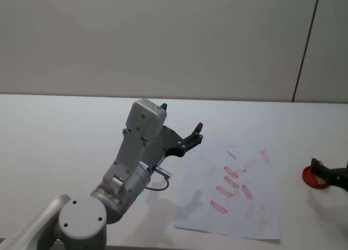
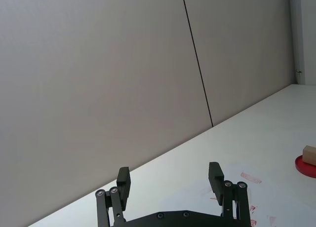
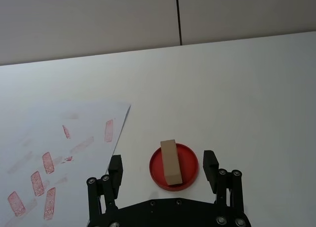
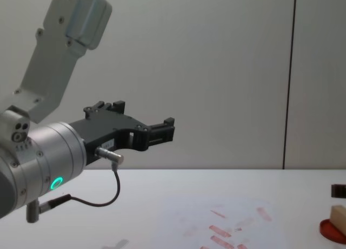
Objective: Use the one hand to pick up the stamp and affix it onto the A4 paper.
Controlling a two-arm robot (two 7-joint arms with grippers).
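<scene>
The red round ink pad (image 3: 190, 164) is carrying the stamp (image 3: 170, 162): the pale wooden block is sitting across the pad's middle, on the bare table (image 1: 54, 141) just beside the right edge of the A4 paper (image 3: 74, 123). The paper is lying flat and is bearing several red stamp marks (image 3: 48, 162).

My right wrist view is giving me the clearest read. The right gripper (image 3: 163, 164) is hovering close to the pad, its jaws spread wide, one finger on each side of the red disc, and the stamp is sitting in line with the gap, touching neither. The chest view is showing the block and pad from the side at the far right edge, with one dark fingertip just above them.

The left gripper (image 1: 191, 136) is idling. The head view is showing that arm bent up over the table's left half, beside the sheet's left edge. The chest view is showing it raised well above the tabletop, reaching forward, jaws apart and pinching nothing. Its own wrist view is looking mostly at the grey wall (image 2: 98, 89).
</scene>
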